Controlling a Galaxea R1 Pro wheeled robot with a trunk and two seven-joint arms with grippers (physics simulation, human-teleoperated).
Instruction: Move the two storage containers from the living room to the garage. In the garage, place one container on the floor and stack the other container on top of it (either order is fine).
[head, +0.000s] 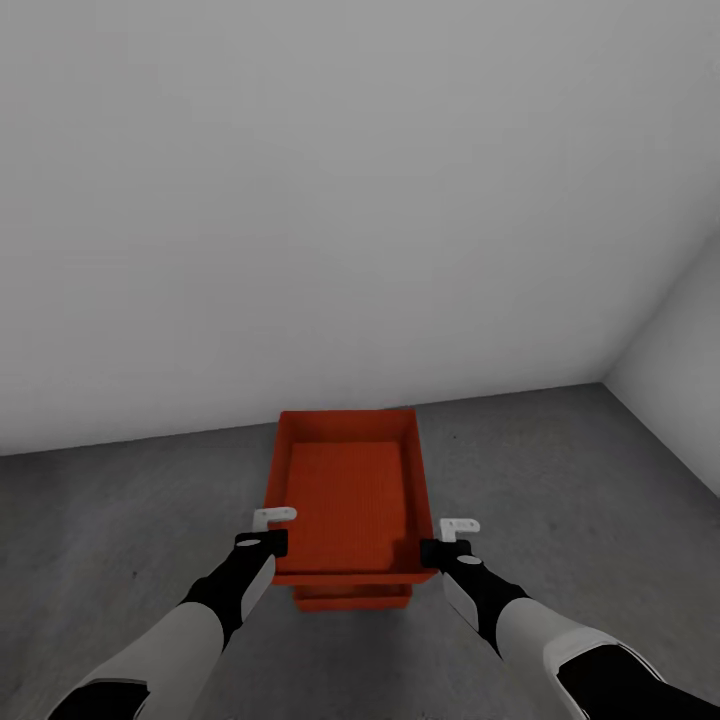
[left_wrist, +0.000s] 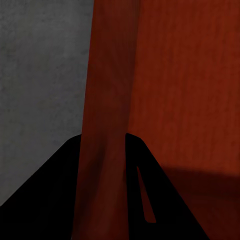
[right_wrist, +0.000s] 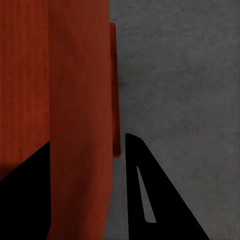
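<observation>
In the head view, one red-orange storage container is held level between my arms above the dark grey garage floor. My left gripper is shut on its left wall, and my right gripper is shut on its right wall. In each wrist view a black finger sits on either side of the thin wall. The second container lies directly beneath, with just its near edge peeking out, and its rim shows past the held wall. I cannot tell whether the two bins touch.
A plain white wall stands just behind the bins. Another white wall meets it at a corner on the right. Open concrete floor spreads to both sides of the bins.
</observation>
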